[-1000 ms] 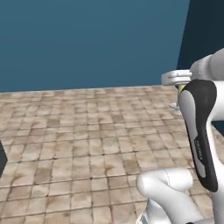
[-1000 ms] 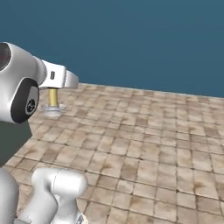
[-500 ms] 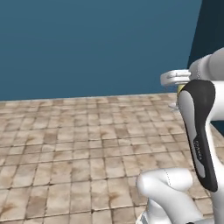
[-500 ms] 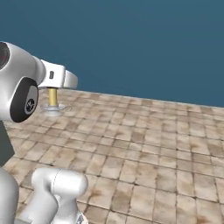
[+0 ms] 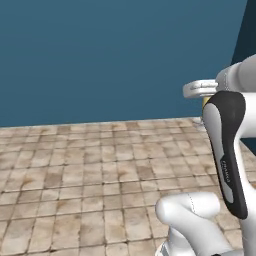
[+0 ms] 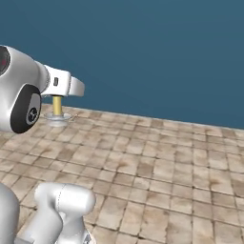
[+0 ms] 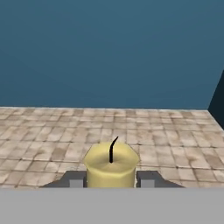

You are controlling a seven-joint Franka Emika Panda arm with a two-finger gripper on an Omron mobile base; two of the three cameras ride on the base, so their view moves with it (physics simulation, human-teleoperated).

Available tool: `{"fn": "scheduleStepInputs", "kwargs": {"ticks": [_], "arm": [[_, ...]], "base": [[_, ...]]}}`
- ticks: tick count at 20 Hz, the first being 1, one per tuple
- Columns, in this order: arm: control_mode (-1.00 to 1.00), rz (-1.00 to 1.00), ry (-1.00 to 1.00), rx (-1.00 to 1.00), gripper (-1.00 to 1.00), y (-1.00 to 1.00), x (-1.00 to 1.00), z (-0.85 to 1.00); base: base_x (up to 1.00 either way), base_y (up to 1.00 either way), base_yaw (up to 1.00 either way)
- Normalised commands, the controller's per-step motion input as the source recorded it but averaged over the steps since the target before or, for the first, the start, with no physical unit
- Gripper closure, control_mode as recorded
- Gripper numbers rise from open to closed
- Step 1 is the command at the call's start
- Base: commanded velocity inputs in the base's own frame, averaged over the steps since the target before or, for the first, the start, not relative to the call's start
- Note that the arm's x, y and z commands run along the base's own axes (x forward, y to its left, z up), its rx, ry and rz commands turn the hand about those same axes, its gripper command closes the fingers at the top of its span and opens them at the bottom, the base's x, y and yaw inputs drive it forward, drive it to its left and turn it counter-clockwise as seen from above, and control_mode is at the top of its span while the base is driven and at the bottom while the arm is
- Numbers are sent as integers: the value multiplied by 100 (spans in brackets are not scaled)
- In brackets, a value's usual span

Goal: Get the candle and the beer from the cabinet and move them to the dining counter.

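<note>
While the 2 fingers (image 7: pixel 111 179) sit closed against either side of the candle (image 7: pixel 111 165), holding it upright at 6 o'clock in the hand view, tiled floor (image 5: pixel 90 185) spreads open ahead to the blue wall (image 5: pixel 110 55), with a dark edge (image 7: pixel 217 103) at 3 o'clock.

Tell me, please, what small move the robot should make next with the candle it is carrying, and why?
Probably keep driving with the grip unchanged. The gripper is shut on the candle, which stands upright between the fingers; its dish holder hangs above the tiled floor. Ahead is a blue wall, with nothing to set it on.
</note>
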Motion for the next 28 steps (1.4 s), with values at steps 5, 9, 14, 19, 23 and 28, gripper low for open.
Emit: {"fn": "scheduleStepInputs", "kwargs": {"ticks": [5,9,14,19,23,28], "arm": [[100,0,0,0,100,0,0,0],[100,0,0,0,100,0,0,0],[100,0,0,0,100,0,0,0],[100,0,0,0,100,0,0,0],[100,0,0,0,100,0,0,0],[100,0,0,0,100,0,0,0]], "base": [[100,0,2],[100,0,10],[100,-4,48],[100,-22,69],[100,-24,70],[100,-29,70]]}}
